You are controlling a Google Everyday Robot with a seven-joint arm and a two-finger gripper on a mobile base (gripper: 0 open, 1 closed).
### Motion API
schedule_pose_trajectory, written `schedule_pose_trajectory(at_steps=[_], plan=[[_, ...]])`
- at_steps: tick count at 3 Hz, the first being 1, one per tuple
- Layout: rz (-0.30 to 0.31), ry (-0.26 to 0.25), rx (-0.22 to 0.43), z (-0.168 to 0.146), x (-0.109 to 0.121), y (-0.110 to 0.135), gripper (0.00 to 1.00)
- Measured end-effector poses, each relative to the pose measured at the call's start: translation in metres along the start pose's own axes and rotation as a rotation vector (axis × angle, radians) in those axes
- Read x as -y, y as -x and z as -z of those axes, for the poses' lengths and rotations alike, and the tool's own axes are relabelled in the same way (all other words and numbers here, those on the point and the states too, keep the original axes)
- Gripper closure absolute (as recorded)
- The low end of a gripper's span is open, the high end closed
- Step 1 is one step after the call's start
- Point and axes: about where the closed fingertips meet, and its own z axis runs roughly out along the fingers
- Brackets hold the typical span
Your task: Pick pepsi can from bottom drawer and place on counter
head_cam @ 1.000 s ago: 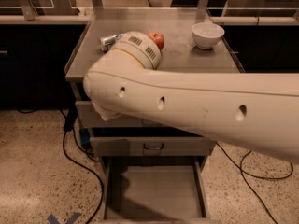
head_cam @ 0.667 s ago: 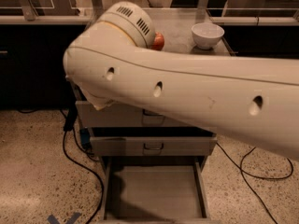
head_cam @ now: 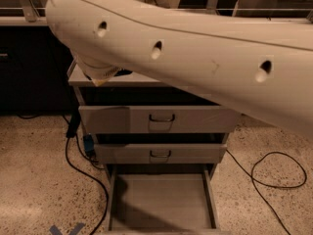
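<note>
The bottom drawer [head_cam: 161, 202] is pulled out at the foot of the cabinet, and its flat grey floor is bare. No pepsi can shows in it. Only the left edge of the counter [head_cam: 78, 78] peeks out beneath my big cream arm [head_cam: 195, 58], which stretches across the whole upper part of the view. My gripper is partly in sight beneath the left end of the arm.
Above the bottom drawer sit two grey drawers with black loop handles, the upper one [head_cam: 161, 119] slightly pulled out and the middle one [head_cam: 160, 153] below it. Black cables [head_cam: 78, 165] trail on the speckled floor left and right of the cabinet. Dark cabinets stand behind on the left.
My arm has swung upward and to the left, and it now covers the counter top, the white bowl and the other items that showed before.
</note>
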Motion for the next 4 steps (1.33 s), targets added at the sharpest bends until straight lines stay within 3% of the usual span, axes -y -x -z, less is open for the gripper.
schedule_pose_trajectory(at_steps=[2, 3, 4], plan=[[0.001, 0.008, -0.053, -0.04, 0.044, -0.069, 1.0], [-0.06, 0.015, -0.033, -0.055, 0.042, -0.092, 1.0], [-0.153, 0.008, 0.029, -0.067, 0.028, -0.104, 1.0]])
